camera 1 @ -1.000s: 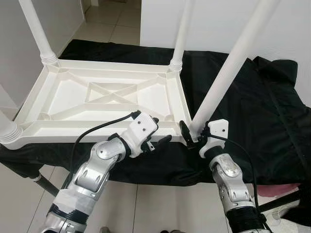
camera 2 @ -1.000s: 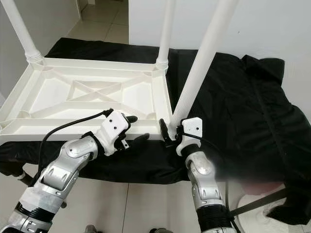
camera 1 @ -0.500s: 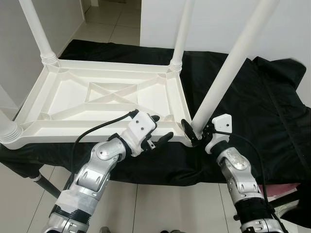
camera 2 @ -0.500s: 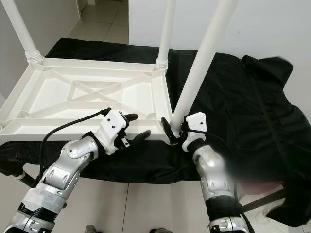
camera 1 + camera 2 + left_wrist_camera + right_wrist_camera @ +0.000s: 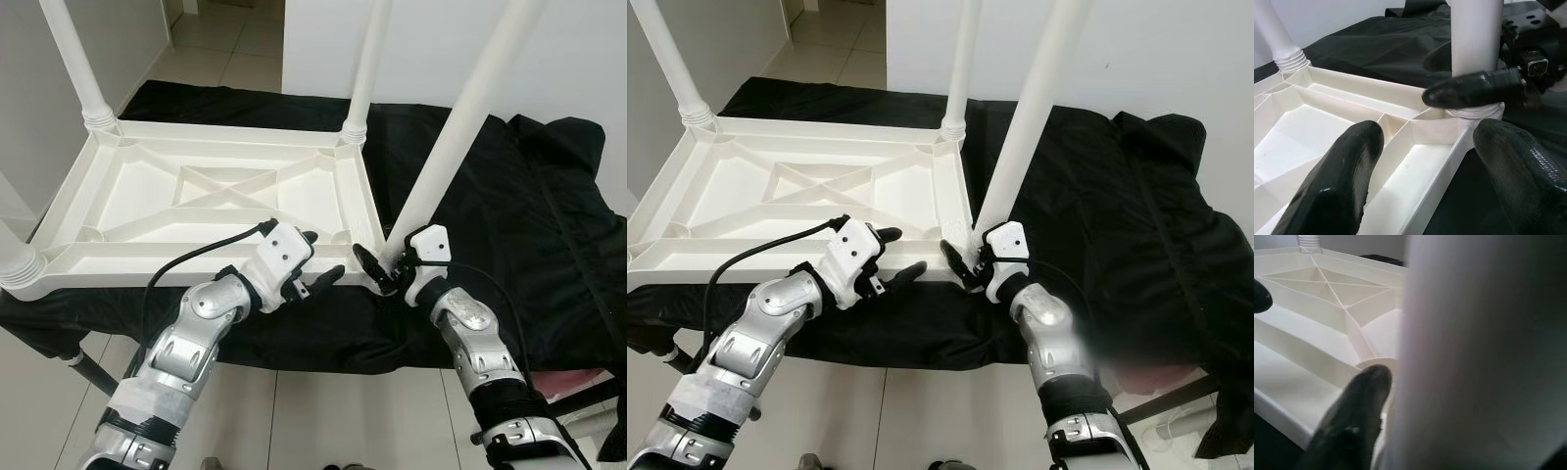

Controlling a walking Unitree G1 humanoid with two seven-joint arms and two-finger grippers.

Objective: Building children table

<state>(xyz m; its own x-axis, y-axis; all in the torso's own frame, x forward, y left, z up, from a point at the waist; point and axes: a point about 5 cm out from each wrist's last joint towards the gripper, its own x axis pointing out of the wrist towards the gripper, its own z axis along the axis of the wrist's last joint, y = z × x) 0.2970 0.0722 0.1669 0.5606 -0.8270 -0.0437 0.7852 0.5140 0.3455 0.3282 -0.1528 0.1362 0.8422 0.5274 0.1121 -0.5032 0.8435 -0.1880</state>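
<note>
Tabletop, white plastic, is laid upside down on a black cloth, ribbed underside facing up. Two legs are seated upright in the far corner sockets: far-left leg and far-right leg. A third leg base is seen at the near-left corner, cut off by the frame edge.

The fourth leg is stood at the near-right corner, tilted away to the robot's right, lower end at the socket. Whether it is fully seated cannot be told.

The right gripper is open around the bottom of the fourth leg, right at the corner socket. In the left wrist view one of its black fingers is seen laid across the leg's base, just above the socket rim.

The left gripper is spread apart, holding nothing, positioned at the near rim of the tabletop just beside the same corner. One of its fingers is over the inside of the tray, the other outside the rim, as seen in the left wrist view.

The cloth is bunched in folds toward the robot's right.
</note>
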